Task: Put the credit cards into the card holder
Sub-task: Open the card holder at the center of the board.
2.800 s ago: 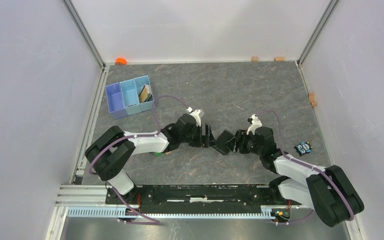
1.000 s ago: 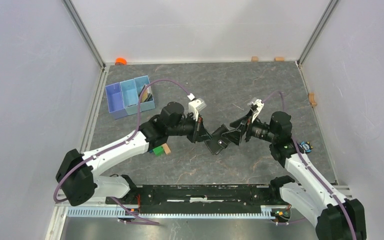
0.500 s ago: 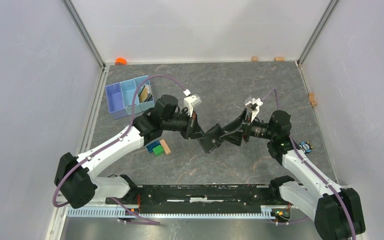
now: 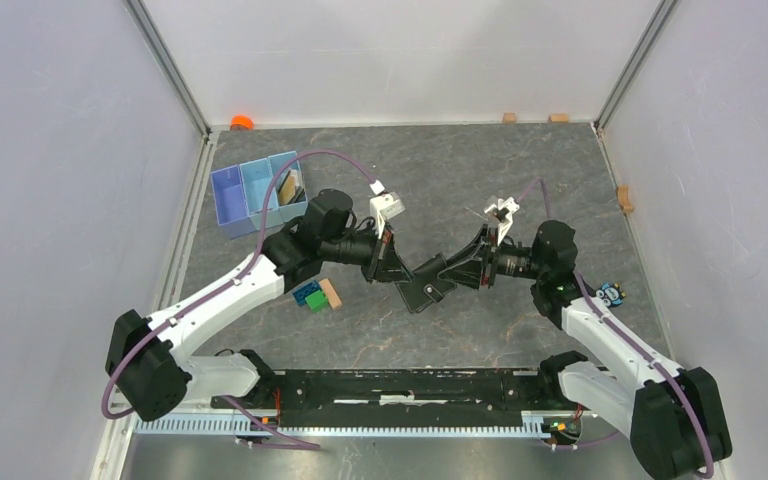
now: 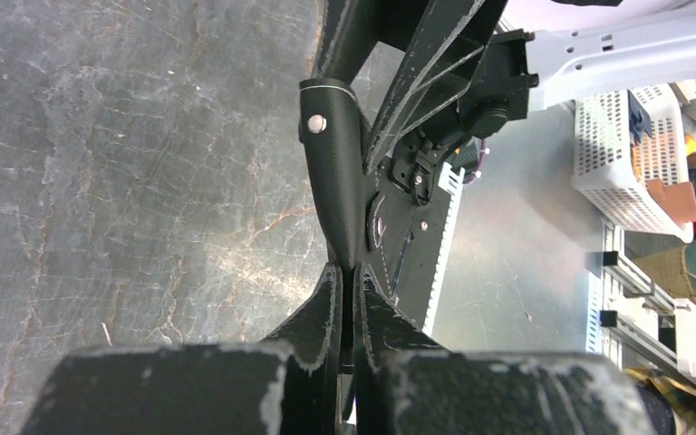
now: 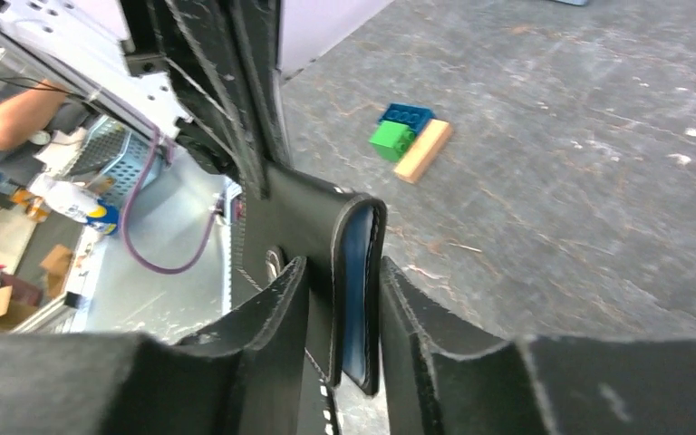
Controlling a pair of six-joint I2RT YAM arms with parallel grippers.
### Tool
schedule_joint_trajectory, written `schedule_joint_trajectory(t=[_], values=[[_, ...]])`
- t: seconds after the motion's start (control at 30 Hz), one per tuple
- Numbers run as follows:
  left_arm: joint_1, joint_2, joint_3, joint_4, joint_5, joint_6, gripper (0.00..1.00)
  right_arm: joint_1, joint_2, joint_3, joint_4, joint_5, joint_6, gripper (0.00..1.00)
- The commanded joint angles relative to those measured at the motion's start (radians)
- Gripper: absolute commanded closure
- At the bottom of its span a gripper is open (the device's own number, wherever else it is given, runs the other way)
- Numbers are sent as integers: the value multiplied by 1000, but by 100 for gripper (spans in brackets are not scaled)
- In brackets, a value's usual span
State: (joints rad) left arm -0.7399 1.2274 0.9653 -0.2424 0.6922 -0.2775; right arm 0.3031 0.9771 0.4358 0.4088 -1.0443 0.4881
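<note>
Above the middle of the table [image 4: 480,170], well clear of its surface, the card holder [image 4: 422,290] hangs between the two arms. The left gripper [image 5: 346,283] is pinched tight on a thin black flap at one side. The right gripper [image 6: 344,272] has its fingers set narrow on either side of the opposite panel, the blue lining showing between them. I cannot tell whether they are bearing on that panel or only flanking it.

The step in hand looks like opening the wallet so that a pocket faces up. To do it well, I reckon the right fingers should bite only the one panel, not the whole fold. Then the arms should draw apart gently, the left holding firm, so the flap does not slip out.

The credit cards [image 4: 289,185] stand on edge in the right compartment of the blue tray [image 4: 230,200], near the table's far left corner, well apart from the wallet. None is loaded yet.
</note>
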Motion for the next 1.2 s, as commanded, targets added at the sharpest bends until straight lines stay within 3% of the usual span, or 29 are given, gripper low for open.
schedule_joint_trajectory(t=[0.0, 0.03, 0.13, 0.27, 0.4, 0.5, 0.6, 0.7, 0.73, 0.83, 0.87, 0.93, 0.97, 1.0, 1.07, 1.17], values=[[2, -1, 14, 41, 97, 35, 85, 57, -14, 1, 163, -45, 94, 74], [3, 2, 23, 25, 117, 48, 65, 62, -19, 4, 162, -48, 94, 83], [5, 0, 37, -36, 108, 96, 24, 62, -37, 16, 133, -54, 79, 100], [7, -2, 52, -91, 52, 139, 6, 64, -53, 24, 111, -77, 73, 100], [7, 15, 56, -94, 60, 129, 2, 83, -62, 36, 112, -89, 96, 100], [7, 42, 65, -94, 124, 112, 6, 112, -73, 50, 110, -87, 106, 100], [7, 68, 66, -52, 243, 75, 21, 130, -82, 52, 104, -78, 103, 99], [7, 75, 57, -44, 266, 67, 36, 137, -69, 56, 90, -76, 101, 98], [7, 72, 56, -51, 267, 71, 42, 140, -61, 57, 90, -76, 102, 98], [7, 55, 59, -70, 257, 88, 76, 143, -47, 64, 79, -65, 101, 95], [7, 47, 58, -74, 241, 94, 86, 143, -46, 69, 65, -59, 92, 87], [7, 35, 56, -90, 211, 107, 97, 143, -51, 89, -15, -45, 39, 52], [7, 33, 58, -99, 194, 116, 98, 143, -56, 113, -89, -25, -12, 36], [9, 34, 60, -108, 171, 120, 98, 144, -58, 138, -159, -1, -72, 27], [16, 44, 67, -126, 135, 120, 98, 143, -60, 192, -300, 60, -164, 16], [47, 64, 81, -155, 87, 108, 98, 144, -54, 248, -406, 125, -232, 12]])
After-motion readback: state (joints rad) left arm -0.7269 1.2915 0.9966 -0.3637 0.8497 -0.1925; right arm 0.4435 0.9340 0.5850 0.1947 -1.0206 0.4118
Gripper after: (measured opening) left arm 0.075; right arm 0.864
